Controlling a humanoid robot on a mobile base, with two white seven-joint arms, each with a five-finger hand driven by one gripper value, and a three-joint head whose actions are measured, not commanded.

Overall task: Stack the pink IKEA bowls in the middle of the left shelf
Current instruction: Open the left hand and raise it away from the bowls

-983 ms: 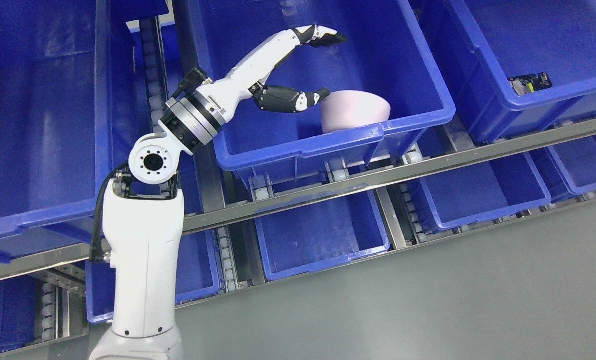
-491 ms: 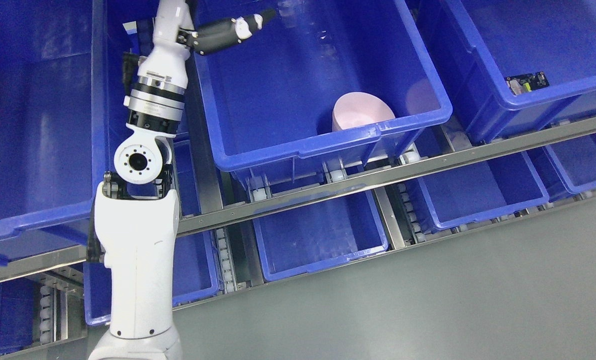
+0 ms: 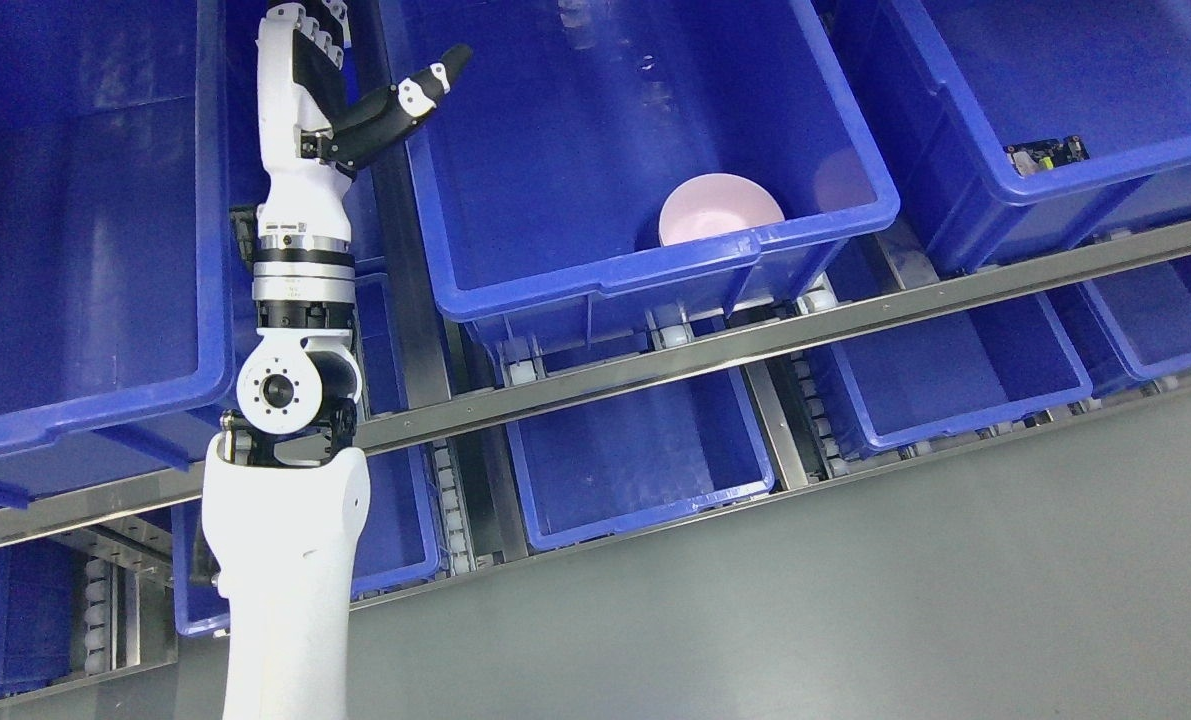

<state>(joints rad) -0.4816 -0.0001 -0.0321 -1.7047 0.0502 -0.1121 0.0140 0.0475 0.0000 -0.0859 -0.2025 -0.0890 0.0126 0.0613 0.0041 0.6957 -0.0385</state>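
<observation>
Head view shows our left hand (image 3: 340, 95) raised at the left rim of the blue plastic middle bin (image 3: 515, 300), fingers (image 3: 425, 85) spread and holding nothing. We see one pale pink, smooth, round bowl (image 3: 720, 205), upright inside that bin against its front wall, near the right corner. We judge it light, rigid and fairly slick, so we would take it at the rim, thumb inside. Our right arm is out of view.
</observation>
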